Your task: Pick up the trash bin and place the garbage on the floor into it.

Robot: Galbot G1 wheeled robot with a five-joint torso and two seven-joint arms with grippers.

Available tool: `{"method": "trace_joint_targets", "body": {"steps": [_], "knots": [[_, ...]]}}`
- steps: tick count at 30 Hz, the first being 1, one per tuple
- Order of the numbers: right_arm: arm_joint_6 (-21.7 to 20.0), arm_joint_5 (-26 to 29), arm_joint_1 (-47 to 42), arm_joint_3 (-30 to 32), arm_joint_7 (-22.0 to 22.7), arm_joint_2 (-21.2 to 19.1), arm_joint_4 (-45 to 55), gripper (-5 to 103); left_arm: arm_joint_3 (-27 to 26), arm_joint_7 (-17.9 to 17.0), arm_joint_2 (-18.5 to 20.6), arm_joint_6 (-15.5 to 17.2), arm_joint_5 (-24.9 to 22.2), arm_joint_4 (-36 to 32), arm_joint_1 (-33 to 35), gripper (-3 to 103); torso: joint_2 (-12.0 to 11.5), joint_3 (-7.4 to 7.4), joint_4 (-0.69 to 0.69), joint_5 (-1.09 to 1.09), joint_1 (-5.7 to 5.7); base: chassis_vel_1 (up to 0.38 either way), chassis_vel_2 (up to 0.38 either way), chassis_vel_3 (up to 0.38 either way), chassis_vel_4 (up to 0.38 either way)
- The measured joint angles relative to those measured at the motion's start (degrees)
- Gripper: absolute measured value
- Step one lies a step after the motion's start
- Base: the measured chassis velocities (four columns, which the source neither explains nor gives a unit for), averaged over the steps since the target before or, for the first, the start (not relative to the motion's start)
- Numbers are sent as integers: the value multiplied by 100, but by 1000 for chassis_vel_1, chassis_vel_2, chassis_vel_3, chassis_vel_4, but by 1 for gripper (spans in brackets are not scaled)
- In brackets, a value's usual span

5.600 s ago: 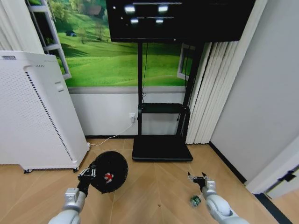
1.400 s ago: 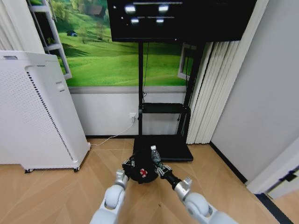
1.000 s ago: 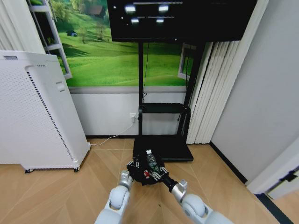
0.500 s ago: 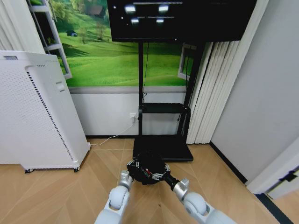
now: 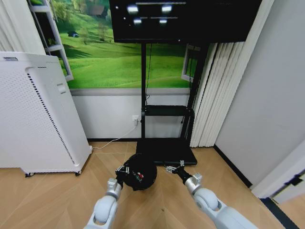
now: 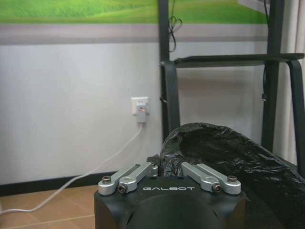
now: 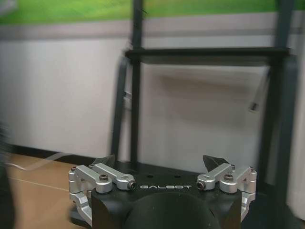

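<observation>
Left hand (image 5: 123, 170) pinching trash bin (image 5: 141, 172) rim; right hand (image 5: 173, 168) spread wide, w/ nothing held.

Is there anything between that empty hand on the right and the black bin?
Nothing visible. In the head view, bare wood floor separates the open right hand from the trash bin, which the left hand holds by the rim. The black TV stand base lies just behind them, not between.

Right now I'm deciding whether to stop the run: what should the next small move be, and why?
Probably move the trash bin to the left with the left tool: it grips the rim, garbage lies inside, and the right tool beside it is open and empty.
</observation>
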Motion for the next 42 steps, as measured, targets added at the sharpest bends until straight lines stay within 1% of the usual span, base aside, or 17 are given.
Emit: {"method": "trace_joint_targets", "body": {"steps": [3,4,5,8,9,12,13,14,16,17,19,20,23,28,30,32,42], "knots": [[-457,-58,-145,550,565,256,-301,100,-226,-51,124,65,-150,-375,268,7,0,0,-2,0,0,0,0,0,0],[-457,-58,-145,550,565,256,-301,100,-226,-51,124,65,-150,-375,268,7,0,0,-2,0,0,0,0,0,0],[-555,-52,-165,701,679,316,-357,100,-273,-63,140,88,-182,-464,330,7,0,0,-6,0,0,0,0,0,0],[-737,-6,-146,979,857,427,-504,100,-417,-71,149,114,-211,-649,519,7,0,0,-4,-1,0,0,0,0,0],[-828,37,-123,1126,943,458,-610,100,-532,-79,163,121,-222,-786,659,7,0,0,0,0,0,0,0,0,0],[-897,54,-125,1265,982,458,-676,100,-638,-86,190,122,-236,-921,786,7,0,0,0,1,0,0,0,0,0],[-954,76,-186,1530,1002,455,-693,100,-770,-86,214,124,-267,-1074,922,7,0,0,1,0,0,0,0,0,0],[-954,76,-186,1530,1002,455,-693,100,-770,-86,214,124,-267,-1074,922,7,0,0,1,0,0,0,0,0,0],[-1065,155,-366,1920,1065,468,-552,100,-903,-85,221,124,-289,-1190,1019,7,0,0,-2,0,0,0,0,0,0],[-1065,155,-366,1920,1065,468,-552,100,-903,-85,221,124,-289,-1190,1019,7,0,0,-2,0,0,0,0,0,0],[-1240,264,-605,2283,1130,497,-290,100,-967,-85,208,124,-298,-1243,1033,7,0,0,-3,1,0,0,0,0,0],[-1240,264,-605,2283,1130,497,-290,100,-967,-85,208,124,-298,-1243,1033,7,0,0,-3,1,0,0,0,0,0],[-1471,422,-951,2736,1180,524,106,100,-988,-86,199,127,-298,-1284,1027,7,0,0,-2,0,0,0,0,0,0],[-1551,488,-1318,3133,1178,527,458,100,-1017,-88,156,129,-297,-1300,1045,7,0,0,-3,-1,0,0,0,0,0],[-1552,488,-1373,3184,1166,532,496,100,-1030,-89,136,129,-297,-1308,1061,7,0,0,-3,0,0,0,0,0,0],[-1491,460,-1457,3262,1059,571,523,100,-1073,-90,71,129,-289,-1351,1130,7,0,0,-1,0,0,0,0,0,0],[-1434,446,-1470,3240,994,603,506,100,-1185,-90,41,101,-288,-1382,1200,7,0,0,-1,0,-1,0,0,0,0]]}}
